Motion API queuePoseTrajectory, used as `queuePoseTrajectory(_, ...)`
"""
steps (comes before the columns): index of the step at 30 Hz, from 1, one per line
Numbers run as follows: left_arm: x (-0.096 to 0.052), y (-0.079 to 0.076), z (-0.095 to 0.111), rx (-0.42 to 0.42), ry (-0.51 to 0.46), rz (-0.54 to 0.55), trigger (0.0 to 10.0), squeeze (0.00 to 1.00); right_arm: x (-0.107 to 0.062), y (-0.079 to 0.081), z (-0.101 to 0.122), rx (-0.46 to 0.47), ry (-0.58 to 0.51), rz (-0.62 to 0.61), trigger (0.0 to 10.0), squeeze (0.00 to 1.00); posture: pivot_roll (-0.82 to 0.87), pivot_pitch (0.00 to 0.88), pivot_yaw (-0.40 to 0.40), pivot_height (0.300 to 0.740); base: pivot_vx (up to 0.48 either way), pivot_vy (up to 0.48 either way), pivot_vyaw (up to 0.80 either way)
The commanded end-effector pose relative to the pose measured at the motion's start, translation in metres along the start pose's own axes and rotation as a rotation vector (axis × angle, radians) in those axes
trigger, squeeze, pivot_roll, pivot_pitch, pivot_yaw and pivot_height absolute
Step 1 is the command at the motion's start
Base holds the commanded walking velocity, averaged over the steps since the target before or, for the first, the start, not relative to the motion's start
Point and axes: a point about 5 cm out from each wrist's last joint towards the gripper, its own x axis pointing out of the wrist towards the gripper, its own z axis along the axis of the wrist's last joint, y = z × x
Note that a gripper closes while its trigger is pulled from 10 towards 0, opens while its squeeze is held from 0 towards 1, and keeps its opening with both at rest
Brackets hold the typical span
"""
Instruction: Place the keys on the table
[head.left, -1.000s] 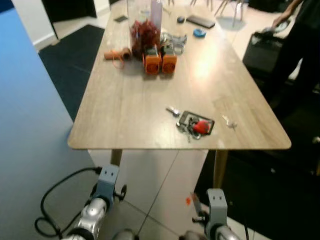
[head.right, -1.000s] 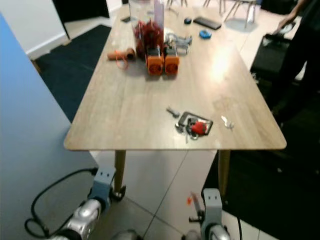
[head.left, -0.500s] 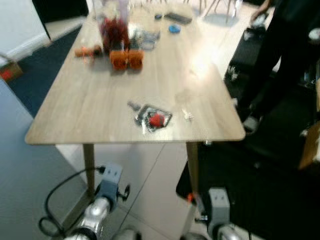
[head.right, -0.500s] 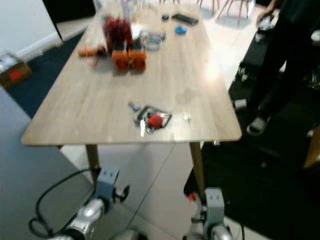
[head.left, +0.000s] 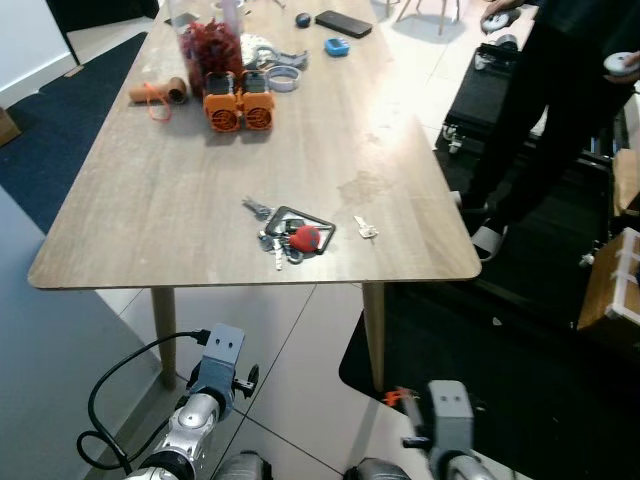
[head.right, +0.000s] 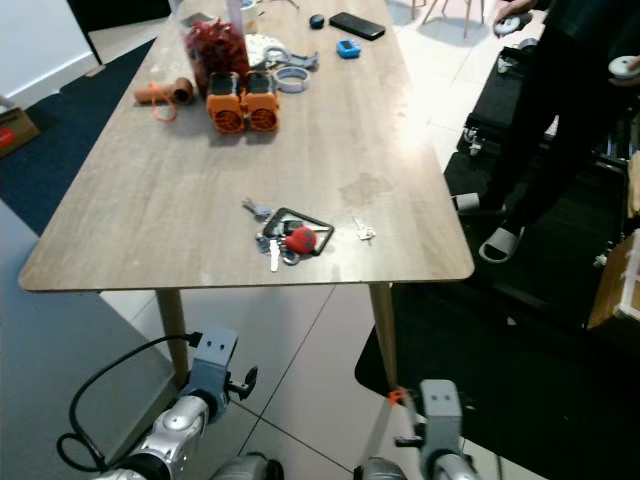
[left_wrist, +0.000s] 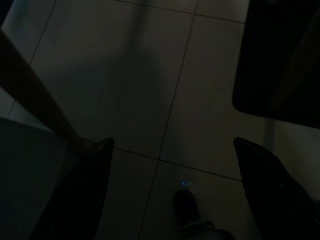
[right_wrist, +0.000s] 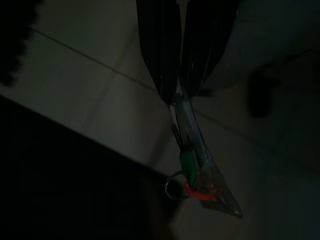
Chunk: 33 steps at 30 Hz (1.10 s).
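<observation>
Down by the floor, the right claw (right_wrist: 179, 75) was pinched tight on a thin strap with a ring and an orange tag, maybe the keys (right_wrist: 197, 175). They hung below the wooden bench (head.left: 150, 215). The left claw (left_wrist: 170, 190) hung wide apart, holding nothing. Another key bunch (head.left: 288, 236) lay near the bench's front edge. Swinging could make the strap slip out while lifting.

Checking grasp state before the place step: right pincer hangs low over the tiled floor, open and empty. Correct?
Not quite. The right pincer does hang low over the tiled floor, but the right wrist view shows it shut on a dangling key set with a ring and a red-orange tag, not open and empty.
</observation>
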Motion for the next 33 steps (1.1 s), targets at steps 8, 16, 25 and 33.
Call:
queuePoseTrajectory(8, -0.002, -0.002, -0.005, -0.001, 0.01, -0.001, 10.0, 0.0, -0.015, -0.081, 0.029, 0.106, -0.189, -0.321, 10.0, 0.0, 0.04, 0.076, -0.016, 0.74, 0.0, 0.0, 0.0)
queuePoseTrajectory(16, -0.002, -0.002, -0.006, 0.002, 0.015, -0.004, 10.0, 0.0, -0.05, -0.169, 0.137, 0.281, -0.641, -0.599, 10.0, 0.0, 0.04, 0.065, -0.011, 0.74, 0.0, 0.0, 0.0)
queuePoseTrajectory(25, -0.001, -0.002, -0.003, 0.008, 0.007, -0.009, 10.0, 0.0, -0.059, -0.148, 0.253, 0.258, -0.931, -0.354, 10.0, 0.0, 0.04, 0.065, -0.014, 0.74, 0.0, 0.0, 0.0)
queuePoseTrajectory(33, -0.001, -0.003, -0.004, 0.03, 0.008, -0.022, 10.0, 0.0, -0.046, -0.054, 0.303, -0.022, -0.898, 0.158, 10.0, 0.0, 0.04, 0.073, -0.015, 0.74, 0.0, 0.0, 0.0)
